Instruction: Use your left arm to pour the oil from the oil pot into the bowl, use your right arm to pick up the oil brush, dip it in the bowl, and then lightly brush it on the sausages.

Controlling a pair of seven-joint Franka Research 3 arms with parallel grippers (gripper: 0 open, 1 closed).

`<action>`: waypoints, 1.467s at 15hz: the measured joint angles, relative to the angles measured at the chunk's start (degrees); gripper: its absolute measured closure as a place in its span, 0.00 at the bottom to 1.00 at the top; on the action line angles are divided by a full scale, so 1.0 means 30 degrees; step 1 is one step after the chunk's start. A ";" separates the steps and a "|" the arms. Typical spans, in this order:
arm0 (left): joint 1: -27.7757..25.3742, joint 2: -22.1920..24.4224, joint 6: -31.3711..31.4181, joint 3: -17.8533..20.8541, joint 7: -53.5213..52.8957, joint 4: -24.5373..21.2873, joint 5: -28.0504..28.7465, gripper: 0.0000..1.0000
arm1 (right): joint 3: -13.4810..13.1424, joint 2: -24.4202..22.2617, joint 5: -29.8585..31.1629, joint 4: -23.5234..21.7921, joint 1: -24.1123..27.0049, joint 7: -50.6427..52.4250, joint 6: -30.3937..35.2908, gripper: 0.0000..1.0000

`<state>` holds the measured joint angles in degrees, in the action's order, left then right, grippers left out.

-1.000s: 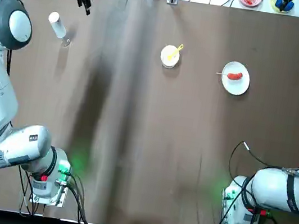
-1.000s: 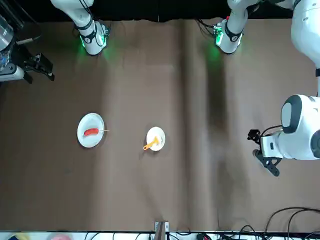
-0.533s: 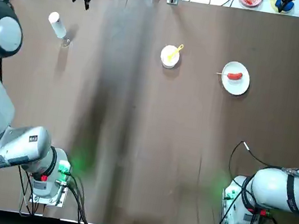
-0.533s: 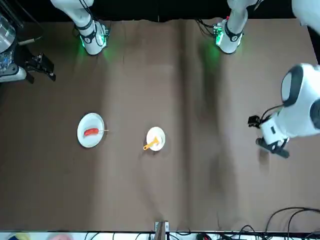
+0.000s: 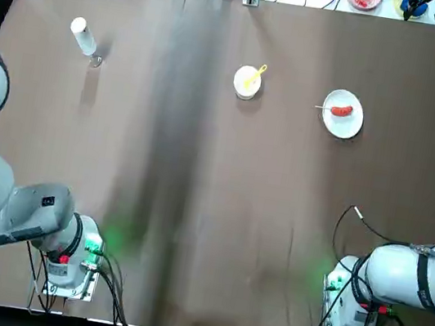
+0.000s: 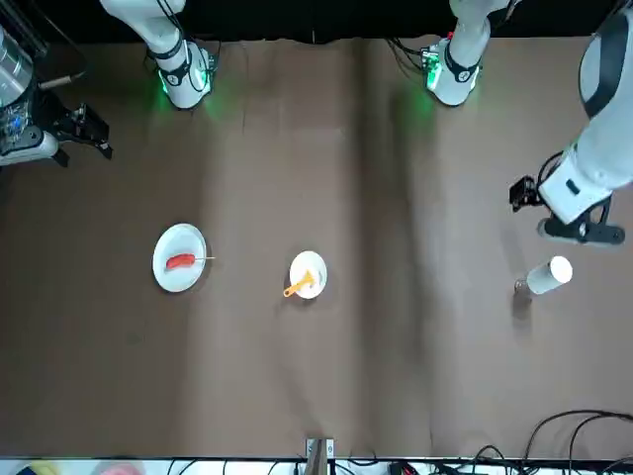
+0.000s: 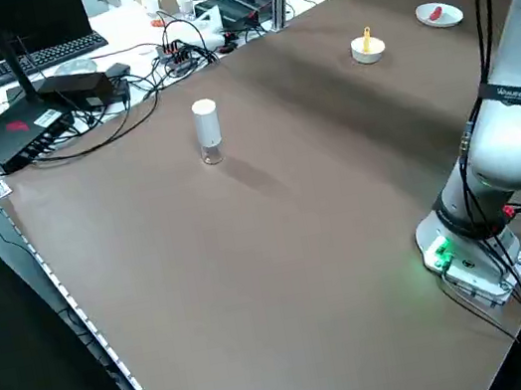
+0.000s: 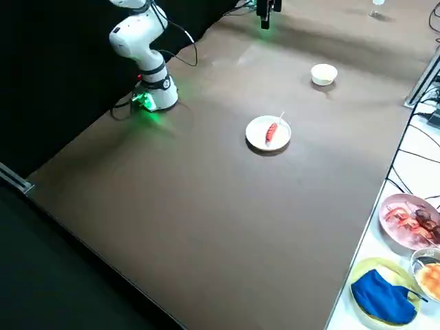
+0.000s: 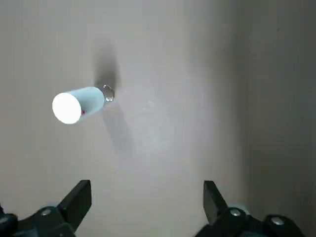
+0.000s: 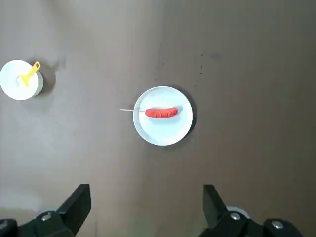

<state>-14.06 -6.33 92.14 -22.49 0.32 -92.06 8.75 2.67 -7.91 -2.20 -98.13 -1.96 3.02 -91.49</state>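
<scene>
Oil pot (image 5: 82, 36) stands upright at the table's far left, untouched; left gripper (image 9: 147, 197) above and beside it, fingers apart and empty.
Take its slim clear body below the white cap: likely light, slick, tippy. Bowl (image 5: 247, 82) holds the brush (image 5: 254, 75); sausage (image 5: 341, 111) on its plate (image 5: 354, 126); right gripper (image 10: 147, 197) high above, fingers apart.

1. The oil pot (image 7: 208, 129) stands upright on the brown worktop (image 7: 281, 252), alone.
2. Far across the worktop sits the bowl (image 7: 367, 49) with the oil brush (image 7: 366, 38) in it.
3. Beyond it, a white plate (image 7: 439, 16) carries the sausage (image 7: 433, 13).
4. An arm base (image 7: 470, 239) glows green at the near edge.
</scene>
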 joint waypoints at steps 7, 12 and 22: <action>-0.0008 0.1068 -0.0123 0.0039 0.1687 0.0333 -0.1763 0.00 | 0.0021 0.0065 0.0000 -0.0055 -0.0010 0.0107 0.0249 0.00; -0.0029 0.1026 -0.0112 0.0189 0.1736 0.0333 -0.1759 0.00 | -0.0027 0.0066 0.0000 -0.0118 0.0001 -0.0830 0.0268 0.00; -0.1042 0.1016 -0.0108 0.0306 0.2081 0.0334 -0.2485 0.00 | -0.0171 0.0066 0.0047 -0.0135 0.0261 -0.2134 0.0319 0.00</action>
<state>-17.19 -3.28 91.81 -21.58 6.56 -91.06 1.30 2.16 -7.72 -2.06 -98.53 -1.18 -3.38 -90.53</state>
